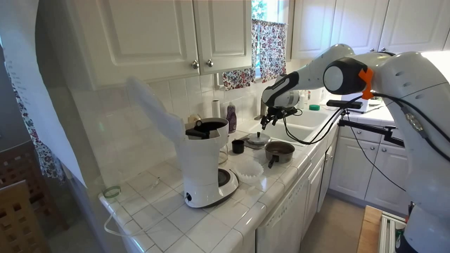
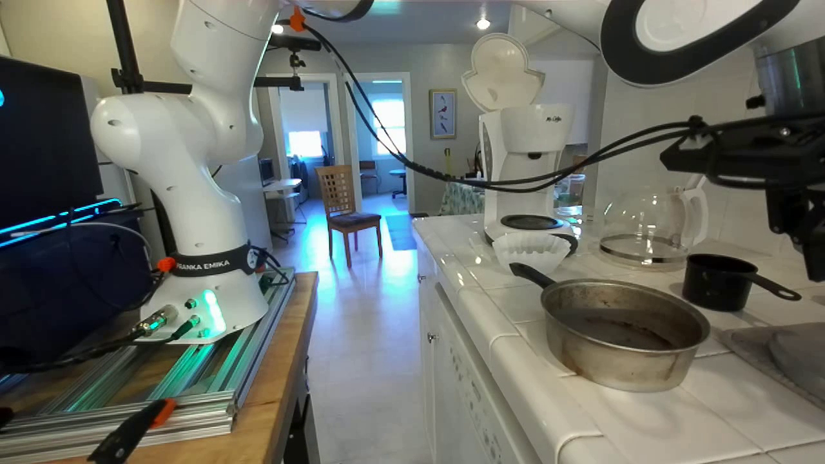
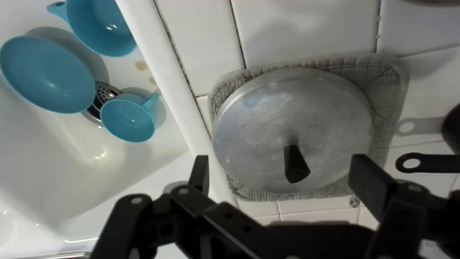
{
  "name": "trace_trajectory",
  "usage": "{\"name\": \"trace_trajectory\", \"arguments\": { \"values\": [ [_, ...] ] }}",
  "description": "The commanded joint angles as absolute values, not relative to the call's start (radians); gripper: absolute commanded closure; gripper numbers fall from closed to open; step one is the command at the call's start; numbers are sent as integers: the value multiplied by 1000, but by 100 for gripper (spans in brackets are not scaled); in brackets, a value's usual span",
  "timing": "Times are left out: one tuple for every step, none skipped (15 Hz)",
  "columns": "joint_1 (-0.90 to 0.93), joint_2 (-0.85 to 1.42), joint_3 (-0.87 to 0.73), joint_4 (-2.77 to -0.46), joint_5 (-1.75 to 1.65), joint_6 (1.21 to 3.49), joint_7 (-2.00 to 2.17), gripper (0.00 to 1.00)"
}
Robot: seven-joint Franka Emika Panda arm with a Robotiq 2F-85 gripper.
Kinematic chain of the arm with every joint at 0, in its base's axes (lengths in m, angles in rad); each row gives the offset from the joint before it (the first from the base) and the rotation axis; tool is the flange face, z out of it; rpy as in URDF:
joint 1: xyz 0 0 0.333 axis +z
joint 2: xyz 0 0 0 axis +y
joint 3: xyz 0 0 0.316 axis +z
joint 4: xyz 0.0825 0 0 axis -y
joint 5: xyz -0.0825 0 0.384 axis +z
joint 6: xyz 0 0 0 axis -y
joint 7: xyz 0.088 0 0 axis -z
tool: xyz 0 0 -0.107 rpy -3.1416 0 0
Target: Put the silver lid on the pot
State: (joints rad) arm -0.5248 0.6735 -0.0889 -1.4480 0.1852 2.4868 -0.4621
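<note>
Ok so you've got your claw (image 3: 281,171) hanging above the silver lid (image 3: 284,111), fingers (image 3: 200,176) spread wide apart. In your wrist view the lid's black knob (image 3: 296,166) shows in the gap between them, and the lid itself sits flat on a grey quilted mat (image 3: 384,86). Take the lid as your clock centre there and the sink (image 3: 39,172) is over at 9 o'clock, with some blue dishes (image 3: 48,75) lying in it. Now the pot (image 2: 619,366): in an exterior view you can see it upright and uncovered on the tiled bench (image 2: 631,425), handle (image 2: 532,275) aimed at 10 o'clock, dark marks on the inside bottom. So your lid is off the pot, near it but apart. Going round the pot in that same view, you've got the mat and a slice of the lid at 3 o'clock, the small black cup (image 2: 712,287) at 2, the glass carafe (image 2: 644,222) at 12 and the white coffee maker (image 2: 532,135) back at 11 with its top flap (image 2: 504,71) raised. There's also a white ruffled coffee filter (image 2: 532,251) sitting between your pot and the coffee maker. Exactly how high your claw hangs over that knob, can't tell from here
</note>
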Motion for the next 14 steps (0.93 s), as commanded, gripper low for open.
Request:
{"name": "trace_trajectory", "arguments": {
  "values": [
    [-564,731,-36,-1383,199,2507,-541,0],
    [-570,741,-25,-1374,199,2511,-557,0],
    [-576,746,-16,-1372,199,2515,-570,0],
    [-583,754,-5,-1365,198,2522,-587,0],
    [-590,762,6,-1358,200,2523,-602,0],
    [-597,770,16,-1348,205,2527,-613,0],
    [-600,777,21,-1343,207,2533,-615,0],
    [-608,783,32,-1338,212,2539,-623,0],
    [-614,792,43,-1330,216,2546,-630,0],
    [-621,799,54,-1326,221,2554,-640,0],
    [-627,804,66,-1324,225,2563,-650,0],
    [-632,810,76,-1321,225,2568,-658,0],
    [-638,815,86,-1317,225,2572,-666,0],
    [-641,820,94,-1313,224,2573,-673,0]
  ]
}}
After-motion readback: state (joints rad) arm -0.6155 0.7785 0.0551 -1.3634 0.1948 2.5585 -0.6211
